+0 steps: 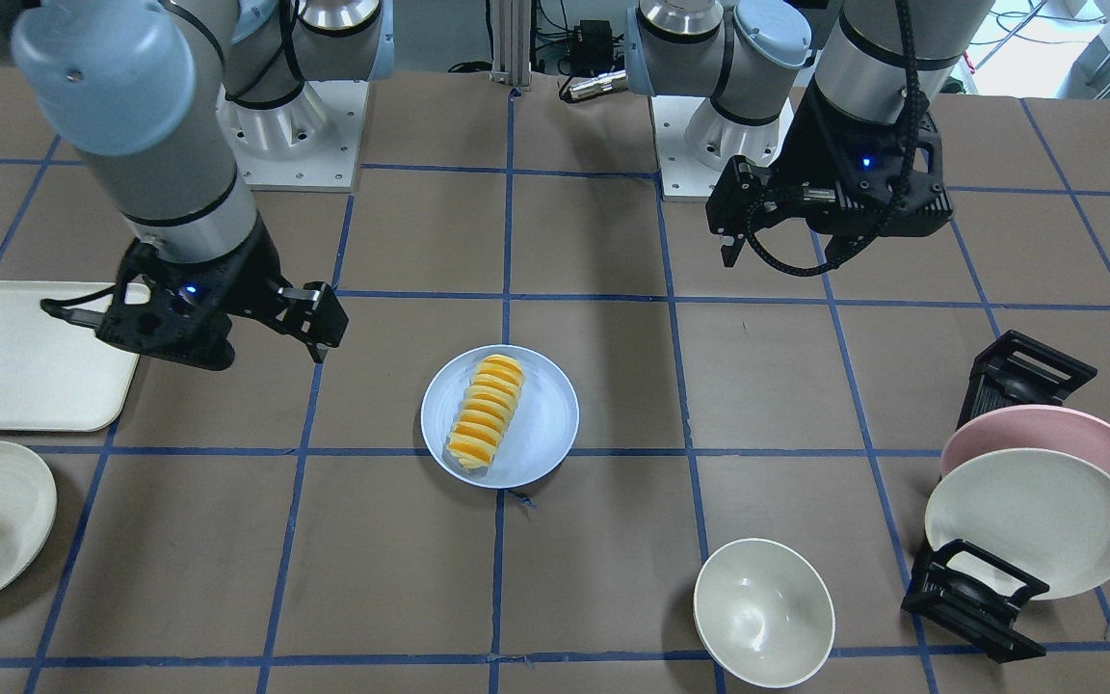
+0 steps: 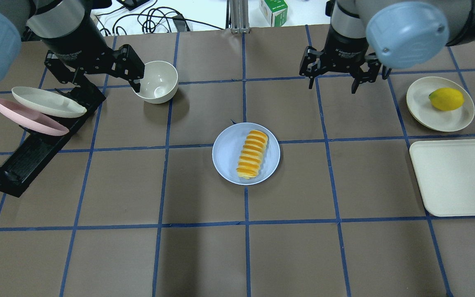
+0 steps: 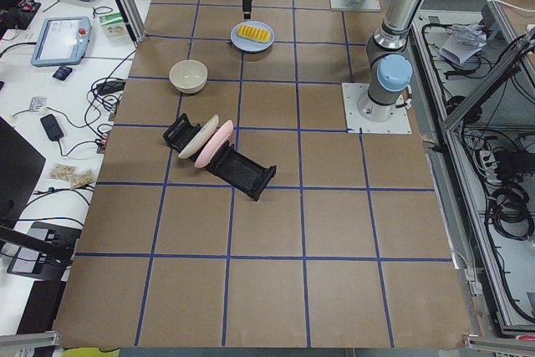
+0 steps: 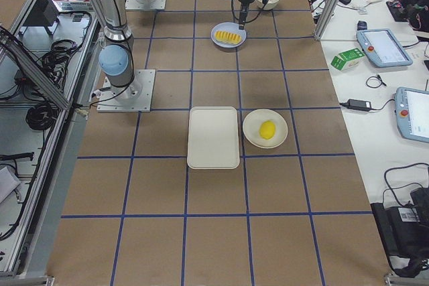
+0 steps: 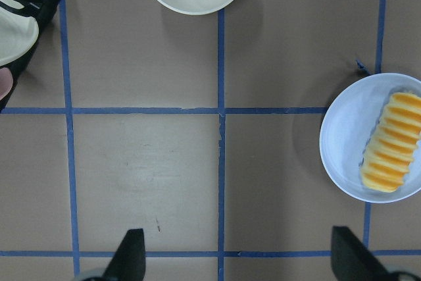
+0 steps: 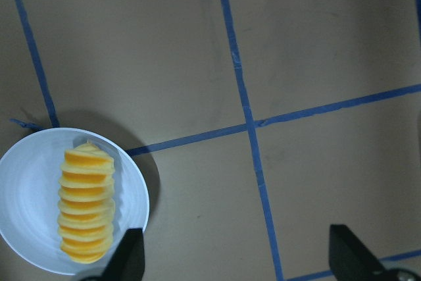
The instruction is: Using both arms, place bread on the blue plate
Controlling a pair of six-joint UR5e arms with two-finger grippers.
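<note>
The bread (image 2: pixel 253 154), a cream loaf with orange stripes, lies on the blue plate (image 2: pixel 226 152) at the table's middle; both also show in the front view, bread (image 1: pixel 488 412) on plate (image 1: pixel 545 424). My left gripper (image 2: pixel 132 70) hangs open and empty above the table beside the white bowl, well off to the plate's left. My right gripper (image 2: pixel 333 80) is open and empty, raised behind and to the right of the plate. The left wrist view shows the bread (image 5: pixel 391 151) on the plate (image 5: pixel 345 139) at its right edge. The right wrist view shows them, bread (image 6: pixel 87 201) on plate (image 6: pixel 29 195), at lower left.
A white bowl (image 2: pixel 156 81) stands near my left gripper. A black dish rack (image 2: pixel 27 159) holds a pink plate (image 2: pixel 23 119) and a cream plate (image 2: pixel 48 103) at far left. A lemon (image 2: pixel 446 99) on a cream plate (image 2: pixel 423 103) and a cream tray (image 2: pixel 458 177) lie at right.
</note>
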